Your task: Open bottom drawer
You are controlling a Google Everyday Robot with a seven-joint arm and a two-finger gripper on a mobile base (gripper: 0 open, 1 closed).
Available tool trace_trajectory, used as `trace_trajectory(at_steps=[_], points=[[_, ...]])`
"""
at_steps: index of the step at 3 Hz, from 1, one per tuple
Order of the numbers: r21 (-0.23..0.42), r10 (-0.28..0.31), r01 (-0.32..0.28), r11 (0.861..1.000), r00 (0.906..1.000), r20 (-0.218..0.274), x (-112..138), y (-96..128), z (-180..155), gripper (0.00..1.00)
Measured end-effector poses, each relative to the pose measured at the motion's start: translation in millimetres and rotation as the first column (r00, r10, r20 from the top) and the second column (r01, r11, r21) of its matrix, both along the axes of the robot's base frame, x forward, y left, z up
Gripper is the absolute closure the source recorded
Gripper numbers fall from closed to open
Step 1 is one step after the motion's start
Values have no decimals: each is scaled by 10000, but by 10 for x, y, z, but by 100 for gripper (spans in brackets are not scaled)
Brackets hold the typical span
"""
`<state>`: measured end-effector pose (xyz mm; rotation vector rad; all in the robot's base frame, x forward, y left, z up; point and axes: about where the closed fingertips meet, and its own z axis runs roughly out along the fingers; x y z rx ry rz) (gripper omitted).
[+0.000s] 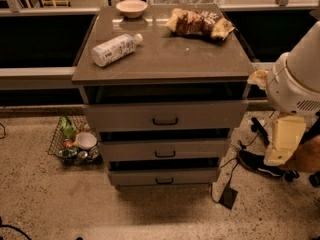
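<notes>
The cabinet [162, 66] stands in the middle of the camera view with three grey-brown drawers. The bottom drawer [200, 176] is the lowest and shallowest front, with a small dark bar handle [164, 181] at its centre and a dark gap above it. The middle drawer [200, 148] and the top drawer [210, 115] sit above it. My gripper [282, 141] hangs pale yellow from the white arm [300, 74] at the right edge, to the right of the cabinet at about middle-drawer height, apart from all the drawers.
On the cabinet top lie a plastic bottle [116, 49], a bowl [131, 7] and snack bags [199, 23]. A wire basket [75, 143] with cups and cans sits on the floor at the left. Cables and a black plate [228, 196] lie at the cabinet's right foot.
</notes>
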<state>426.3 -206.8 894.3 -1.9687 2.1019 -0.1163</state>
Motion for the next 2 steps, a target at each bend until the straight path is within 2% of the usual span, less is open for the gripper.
trace_trajectory(at_steps=[1, 2], points=[[0, 0, 0, 10000, 10000, 0, 0, 0, 0, 0], [268, 296, -288, 9992, 9990, -323, 35, 50, -190, 0]])
